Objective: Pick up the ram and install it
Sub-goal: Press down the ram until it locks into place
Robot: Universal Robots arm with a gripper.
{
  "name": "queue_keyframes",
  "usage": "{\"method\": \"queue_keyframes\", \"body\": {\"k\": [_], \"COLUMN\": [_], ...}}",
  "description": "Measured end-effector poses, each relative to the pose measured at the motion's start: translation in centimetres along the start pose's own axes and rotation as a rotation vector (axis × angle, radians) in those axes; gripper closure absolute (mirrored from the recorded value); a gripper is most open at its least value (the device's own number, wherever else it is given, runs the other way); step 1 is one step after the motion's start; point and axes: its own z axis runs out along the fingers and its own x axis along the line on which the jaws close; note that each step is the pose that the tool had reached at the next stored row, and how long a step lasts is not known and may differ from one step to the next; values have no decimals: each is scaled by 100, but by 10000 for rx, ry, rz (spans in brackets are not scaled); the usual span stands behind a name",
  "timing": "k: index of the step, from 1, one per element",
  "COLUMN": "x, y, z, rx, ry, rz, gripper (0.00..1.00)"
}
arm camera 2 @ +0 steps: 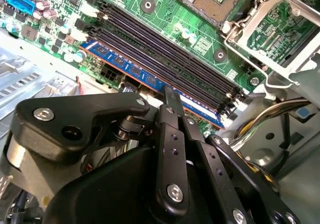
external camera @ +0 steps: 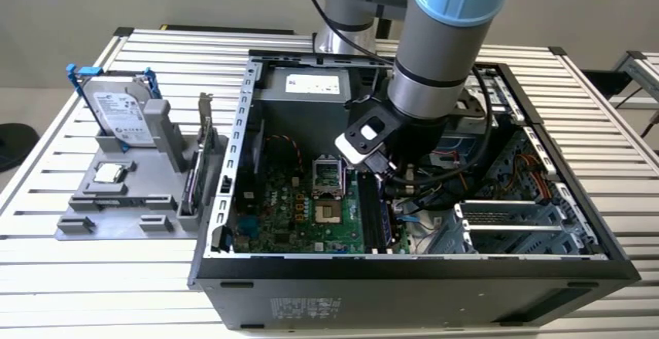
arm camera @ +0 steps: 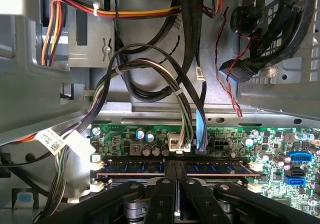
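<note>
A: Any room around the gripper (arm camera: 175, 184)?

B: Little. Its closed fingers press the ram (arm camera 2: 150, 79) in its slot. Beyond it, cable bundles (arm camera: 150, 84) hang close above the board edge.

A: And the other side?

B: Empty memory slots (arm camera 2: 165, 49) lie flat, then the raised processor socket (arm camera 2: 270, 29). The drive cage (external camera: 515, 223) crowds the arm.

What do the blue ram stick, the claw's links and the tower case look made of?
Thin blue ram stick: likely glossy lacquered circuit board; black chips show along it. Black claw: links look matte, metal or hard plastic, with bright screw heads. Open grey tower case: apparently dull sheet metal, with folded, punched panels.
</note>
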Motion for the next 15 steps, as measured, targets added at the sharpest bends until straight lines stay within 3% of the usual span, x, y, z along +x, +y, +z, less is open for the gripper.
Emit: {"method": "queue_keyframes", "body": {"k": [15], "x": [1], "y": [0], "z": [11], "rx": [-1], "ry": [5], "rz": [3], "gripper": [100]}}
